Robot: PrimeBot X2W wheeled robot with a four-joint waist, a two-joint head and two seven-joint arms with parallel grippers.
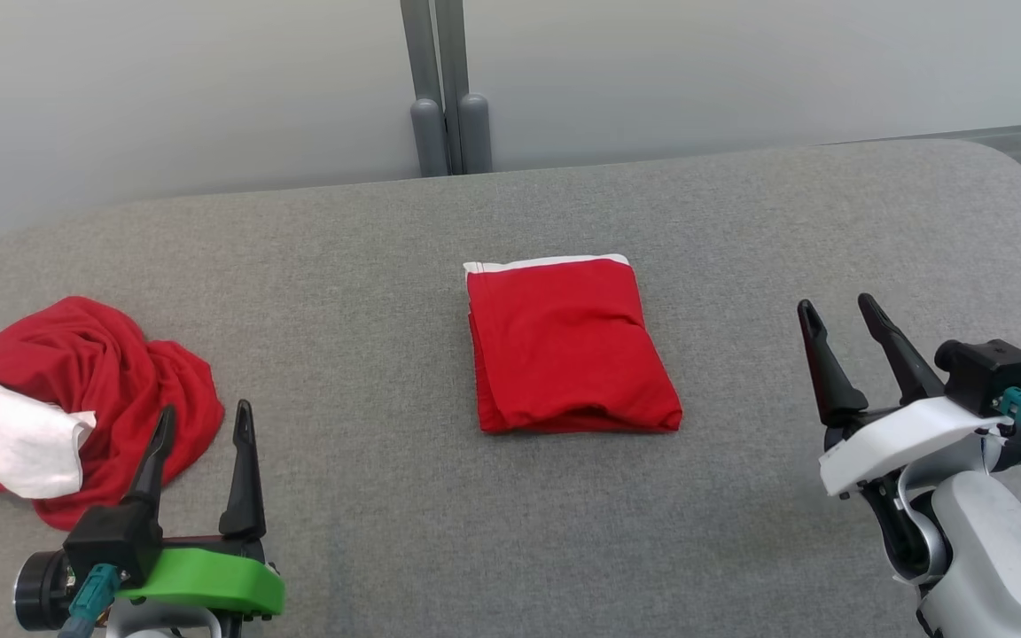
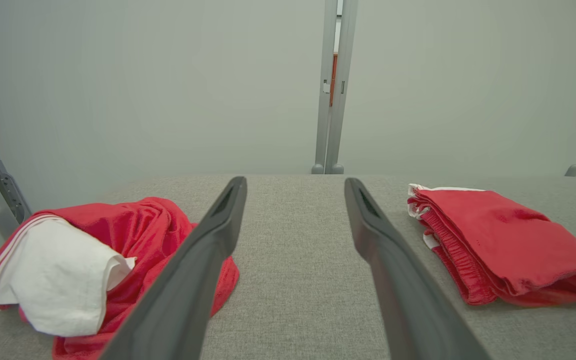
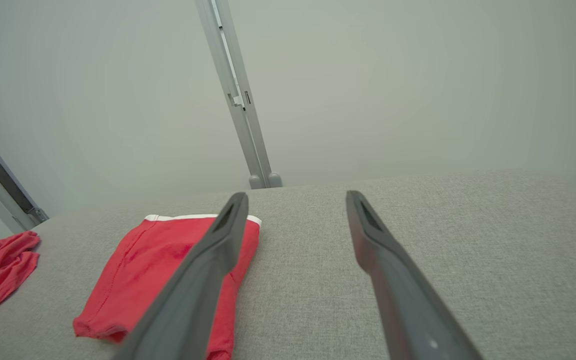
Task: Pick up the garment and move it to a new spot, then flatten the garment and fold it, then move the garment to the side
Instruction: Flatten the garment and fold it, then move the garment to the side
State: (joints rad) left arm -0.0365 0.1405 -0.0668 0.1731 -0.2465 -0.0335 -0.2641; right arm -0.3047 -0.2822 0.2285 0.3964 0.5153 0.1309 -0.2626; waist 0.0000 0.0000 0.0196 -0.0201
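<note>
Folded red garment point(image 1: 568, 350) lies flat mid grey table point(image 1: 369, 266). Crumpled red/white garment point(image 1: 76, 399) at near left. L gripper point(image 1: 205, 409) & R gripper point(image 1: 836, 303) both spread wide, empty.

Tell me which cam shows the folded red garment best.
Head view: the folded red garment lies whole, seen from above, nothing in front. Left wrist view shows it low and side-on, clipped at the frame edge. Right wrist view shows it partly behind a finger of the right claw.
</note>
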